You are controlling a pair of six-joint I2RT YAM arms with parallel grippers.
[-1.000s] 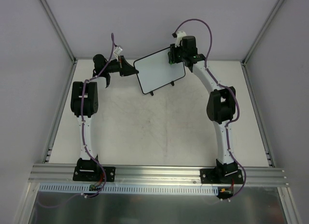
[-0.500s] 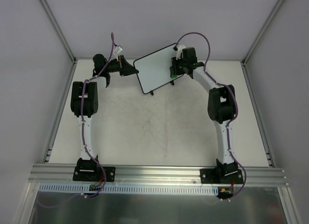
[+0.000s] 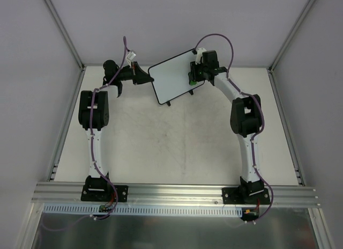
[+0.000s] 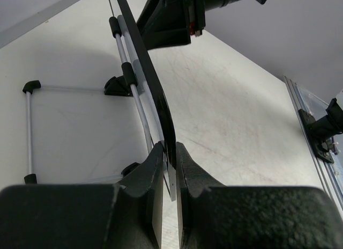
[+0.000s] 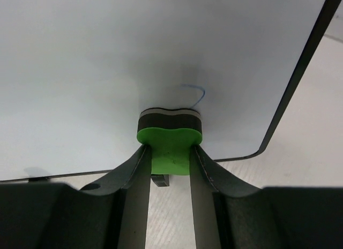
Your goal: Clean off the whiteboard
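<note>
- left gripper (image 4: 169,152): jaws nearly closed, only the thin black frame edge of the whiteboard (image 4: 153,88) between them. Both fingers (image 4: 147,171) press on it, one per side.
- right gripper (image 5: 169,155): jaws narrowed onto a small green eraser (image 5: 170,139), clamped by its sides. The dark felt layer faces away from the wrist.
- Eraser felt sits flat vs the board's white face (image 5: 134,50), low down and just above the bottom edge in the right wrist view.
- Faint blue curved mark (image 5: 195,93) on the board just above and right of the eraser. Rest of the face looks clean from here.
- Left wrist view: board seen edge-on and tilted, w/ silver rods (image 4: 131,82) and black end caps on its back side.
- Top view: whiteboard (image 3: 171,77) is at the far end of the table (image 3: 177,147), between the 2 arms and turned at an angle. The left gripper (image 3: 143,76) is at its left end, the right gripper (image 3: 193,77) and eraser at its right end.
- Small black foot (image 3: 169,103) shows on the board's near edge; can't tell if it touches the table.
</note>
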